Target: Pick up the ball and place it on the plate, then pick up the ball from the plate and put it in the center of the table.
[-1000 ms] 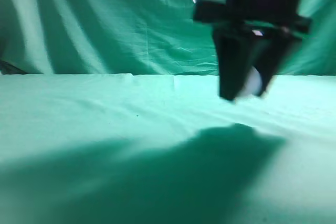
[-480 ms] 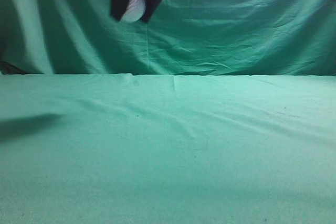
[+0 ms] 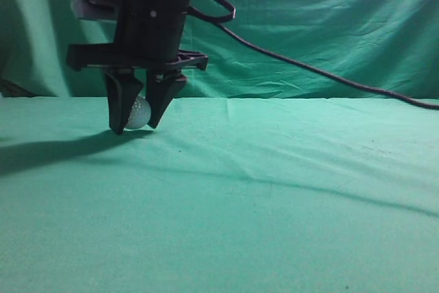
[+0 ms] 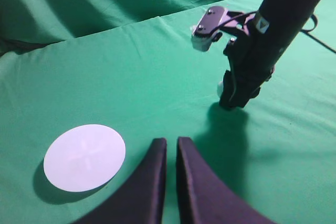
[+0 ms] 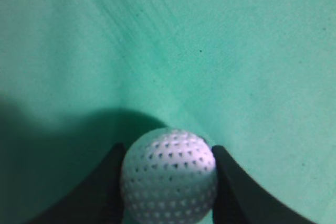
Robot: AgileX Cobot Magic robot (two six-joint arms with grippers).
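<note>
The white dimpled ball [image 5: 169, 177] sits between the black fingers of my right gripper [image 5: 167, 149], which is shut on it. In the exterior view this gripper [image 3: 135, 127] hangs on the left with the ball [image 3: 138, 112], its fingertips at or just above the green table [image 3: 274, 204]. The left wrist view shows the same gripper [image 4: 231, 103] to the upper right, far from the round white plate [image 4: 84, 157], which lies empty at the lower left. My left gripper [image 4: 171, 141] is shut and empty, hovering above the cloth beside the plate.
A black cable [image 3: 309, 66] trails from the right arm to the right edge. A darker green curtain [image 3: 309, 18] hangs behind the table's far edge. The arm's shadow [image 3: 41, 152] lies on the cloth at the left.
My right gripper carried the ball from the right side, up and across to the left, then came down low over the table on the left.
</note>
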